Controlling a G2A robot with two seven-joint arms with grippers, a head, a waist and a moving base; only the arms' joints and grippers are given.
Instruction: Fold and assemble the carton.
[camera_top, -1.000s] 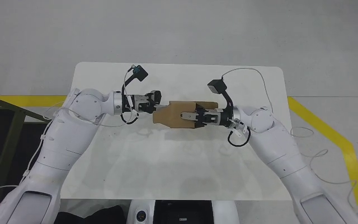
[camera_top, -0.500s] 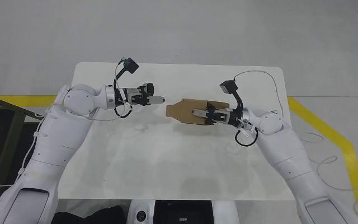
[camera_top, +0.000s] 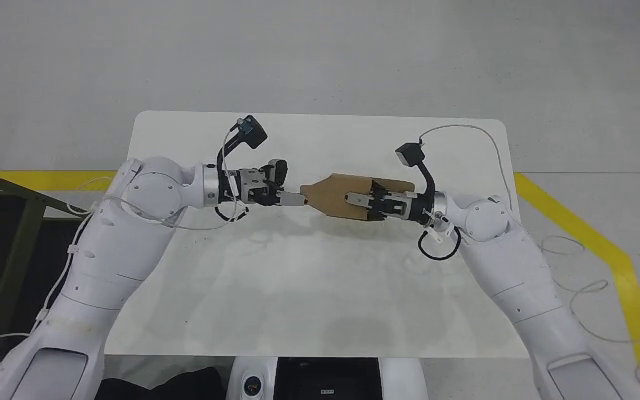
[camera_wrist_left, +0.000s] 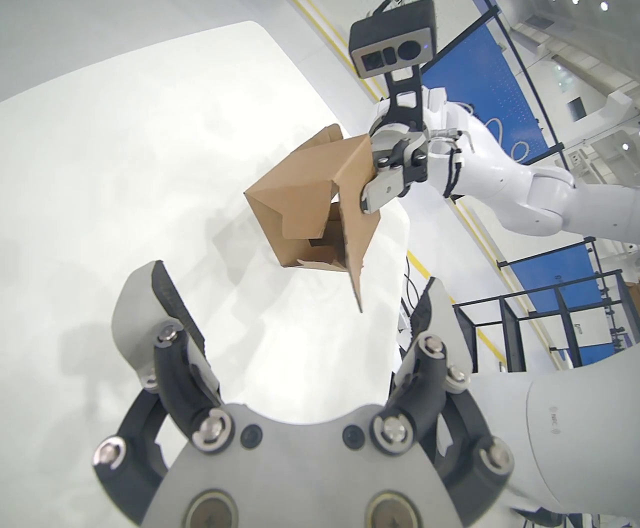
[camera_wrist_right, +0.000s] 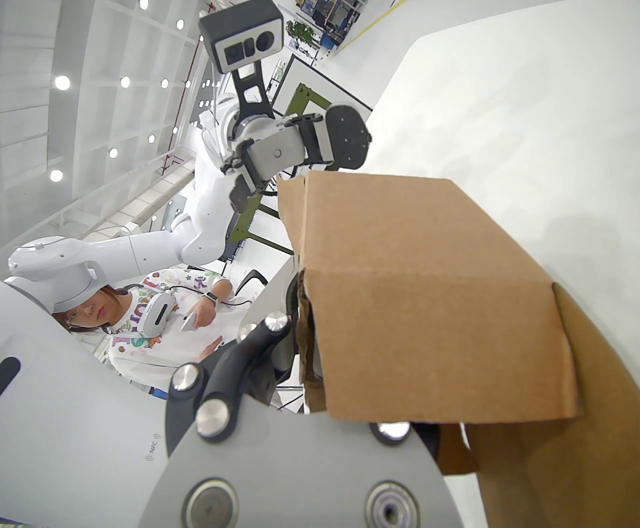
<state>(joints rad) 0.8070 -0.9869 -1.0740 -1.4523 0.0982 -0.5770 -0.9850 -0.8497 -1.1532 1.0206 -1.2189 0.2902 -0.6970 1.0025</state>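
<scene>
White surface (camera_top: 320, 300) below, and the carton (camera_top: 345, 193) hangs over its middle, long axis running nine to three o'clock in the top view. The right gripper (camera_wrist_left: 371, 194) is clamped on a panel at the three o'clock end. The left gripper (camera_top: 291, 197), fingers spread wide, faces the flapped nine o'clock end, just short of it. The right's inner finger hides behind cardboard.
</scene>
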